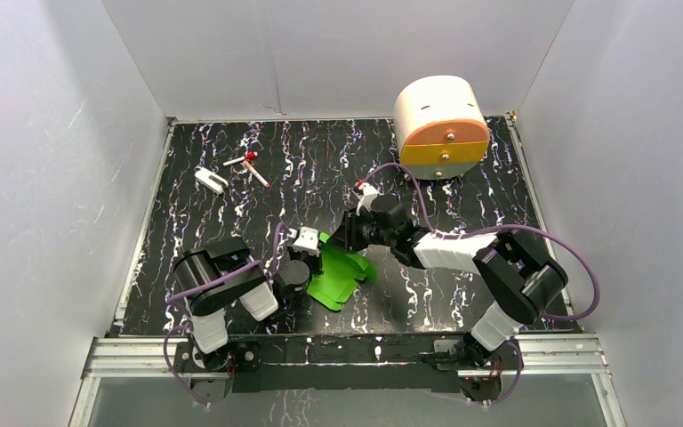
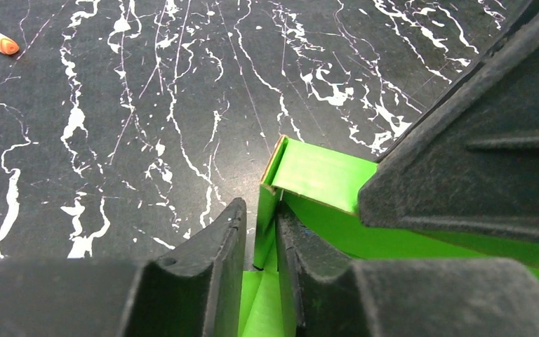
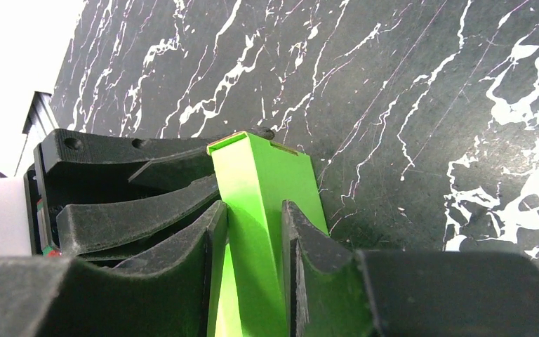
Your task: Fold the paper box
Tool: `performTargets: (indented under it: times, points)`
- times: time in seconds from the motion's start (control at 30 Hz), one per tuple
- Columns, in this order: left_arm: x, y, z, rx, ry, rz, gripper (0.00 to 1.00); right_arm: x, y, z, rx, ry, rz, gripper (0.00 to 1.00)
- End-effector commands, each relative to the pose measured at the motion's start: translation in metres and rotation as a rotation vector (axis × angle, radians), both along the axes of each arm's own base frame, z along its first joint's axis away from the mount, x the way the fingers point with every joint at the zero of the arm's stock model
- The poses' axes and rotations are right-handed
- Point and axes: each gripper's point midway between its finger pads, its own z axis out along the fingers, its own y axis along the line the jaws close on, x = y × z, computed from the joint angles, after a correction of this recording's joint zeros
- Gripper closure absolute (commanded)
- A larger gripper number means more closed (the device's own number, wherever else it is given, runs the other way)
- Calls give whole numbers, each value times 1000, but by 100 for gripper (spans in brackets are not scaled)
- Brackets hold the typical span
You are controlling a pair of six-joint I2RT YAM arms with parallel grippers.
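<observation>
The paper box (image 1: 342, 277) is bright green card, partly folded, lying on the black marbled table between the two arms. In the left wrist view an upright flap of the paper box (image 2: 323, 175) stands between the fingers of my left gripper (image 2: 260, 212). It leans on the right pad, and a thin gap shows on the left pad's side. My right gripper (image 3: 253, 207) is partly open around a folded wall of the paper box (image 3: 267, 168). In the top view, the left gripper (image 1: 307, 253) and the right gripper (image 1: 349, 236) meet at the box's far edge.
A cream-and-orange rounded drawer unit (image 1: 440, 129) stands at the back right. Red-and-white pens (image 1: 251, 167) and a small white object (image 1: 211, 181) lie at the back left. White walls enclose the table on three sides.
</observation>
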Motion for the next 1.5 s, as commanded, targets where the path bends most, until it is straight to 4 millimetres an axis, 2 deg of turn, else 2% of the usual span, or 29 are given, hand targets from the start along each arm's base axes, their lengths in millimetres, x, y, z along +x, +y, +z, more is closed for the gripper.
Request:
performTargets:
  times: [0.0,0.2,0.37,0.6,0.77,0.93,1.03,1.17,1.2,1.47]
  points:
    - [3,29,7,31,-28,83,78,8,-1,21,-14,-61,-5,60]
    - [-3,36,10,20,-30,79,70,14,-3,27,-40,-96,-15,59]
    - [-11,37,17,-23,-30,41,57,15,-6,37,-43,-129,-14,57]
    - [-19,42,30,-86,-41,22,44,13,-4,45,-46,-145,18,56]
    - [-22,45,44,-136,-58,25,41,7,-5,58,-32,-176,51,52]
    - [-34,47,50,-248,8,16,36,7,-23,72,-68,-238,9,47]
    - [-43,46,54,-308,67,-4,34,8,-40,73,-115,-286,-33,44]
    - [-57,39,64,-367,146,-59,30,2,-60,67,-161,-308,-68,43]
    - [-62,37,62,-364,182,-80,29,-1,-64,65,-169,-308,-68,43]
    - [-97,-7,72,-535,386,-287,25,-29,-89,46,-173,-304,-55,42]
